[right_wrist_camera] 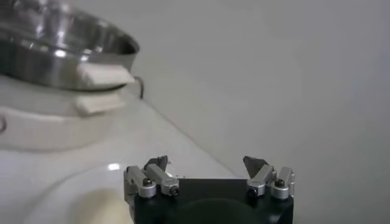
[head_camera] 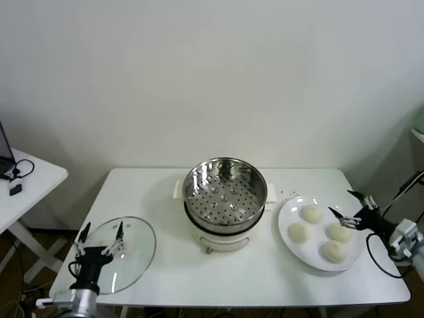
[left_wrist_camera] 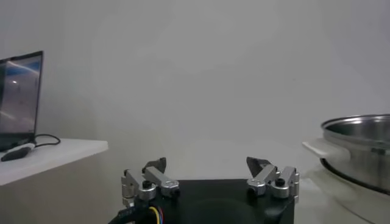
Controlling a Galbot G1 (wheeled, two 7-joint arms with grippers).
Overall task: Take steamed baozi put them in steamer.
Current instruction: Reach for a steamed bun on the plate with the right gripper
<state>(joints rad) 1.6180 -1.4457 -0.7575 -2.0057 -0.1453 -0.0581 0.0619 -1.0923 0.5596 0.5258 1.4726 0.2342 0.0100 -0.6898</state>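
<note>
Left pincer (head_camera: 101, 234) spread over glass lid (head_camera: 136, 255) (table's front-left edge), right pincer (head_camera: 347, 206) wide at plate (head_camera: 286, 215) rim

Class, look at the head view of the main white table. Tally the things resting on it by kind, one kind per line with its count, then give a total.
Steamed baozi: 4
White plate: 1
Steamer: 1
Glass lid: 1
Total: 7

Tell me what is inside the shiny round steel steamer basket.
The steel steamer basket holds nothing visible: only its bare perforated bottom shows. The near inner wall is hidden behind its rim.
</note>
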